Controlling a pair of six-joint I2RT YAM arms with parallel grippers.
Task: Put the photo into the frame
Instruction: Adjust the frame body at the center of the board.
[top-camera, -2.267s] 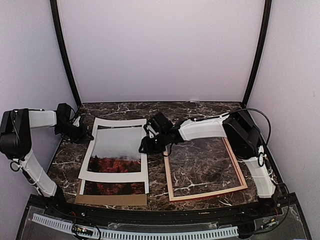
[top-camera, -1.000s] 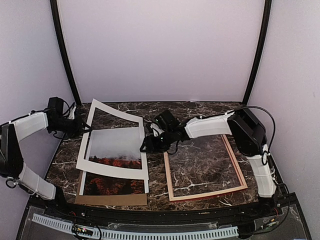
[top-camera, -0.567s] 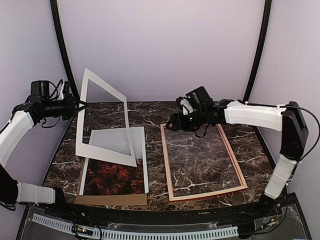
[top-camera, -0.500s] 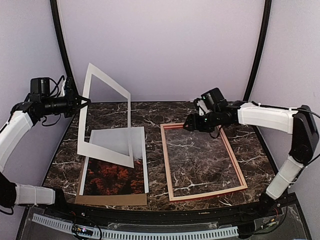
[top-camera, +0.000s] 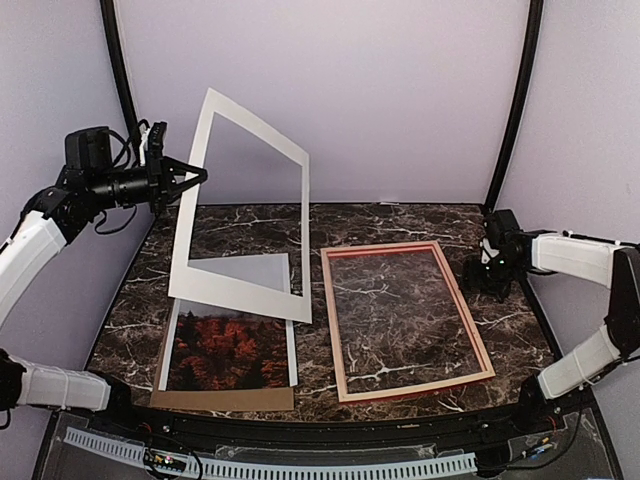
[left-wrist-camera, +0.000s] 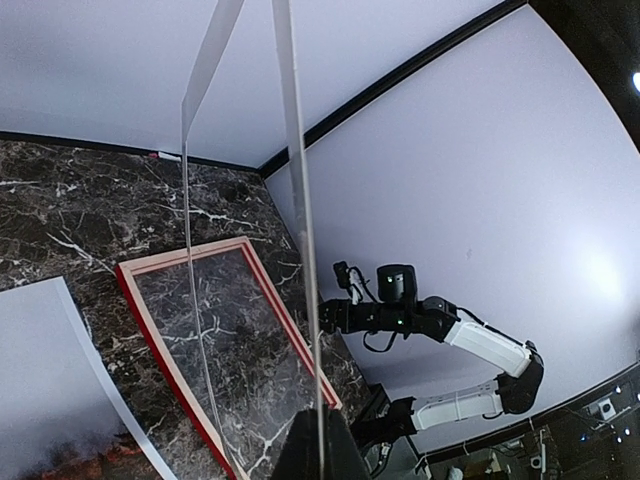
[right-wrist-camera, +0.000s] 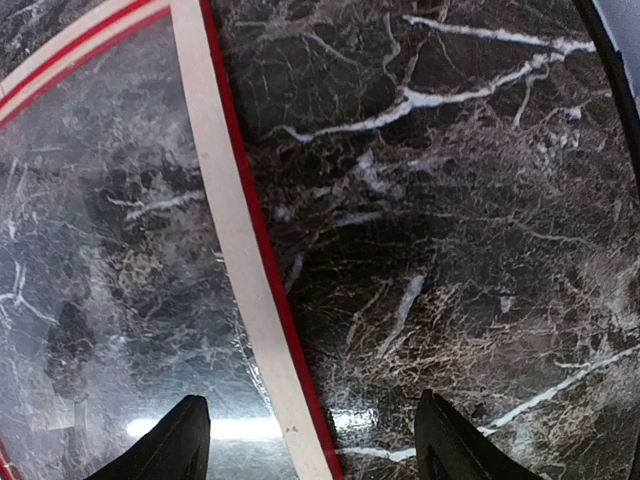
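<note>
Mat (top-camera: 235, 297) in the air on the left side! The left pincer (top-camera: 195, 177) is clamped tight on the white mat's left border and holds it high and steeply tilted, top edge leaning toward the back wall. The lower edge hangs down over the far end of the photo (top-camera: 232, 345), though I can't tell whether it touches. From the left wrist view the mat (left-wrist-camera: 300, 200) shows almost edge-on, a thin pale strip rising out of the dark fingers (left-wrist-camera: 320, 450).

The photo lies flat and face up on the left half of the table (top-camera: 400, 225), grey sky toward the back and red-orange trees toward the near edge. It sits on the brown backing board (top-camera: 222, 400), which peeks out along its near side.

The frame (top-camera: 415, 386) lies flat just right of the photo, pale side up with red showing along its edges, apart from the print.

Over on the right, the right pincer (right-wrist-camera: 312, 420) hovers above the frame's right rail. Its jaws are spread wide and it grips nothing.
</note>
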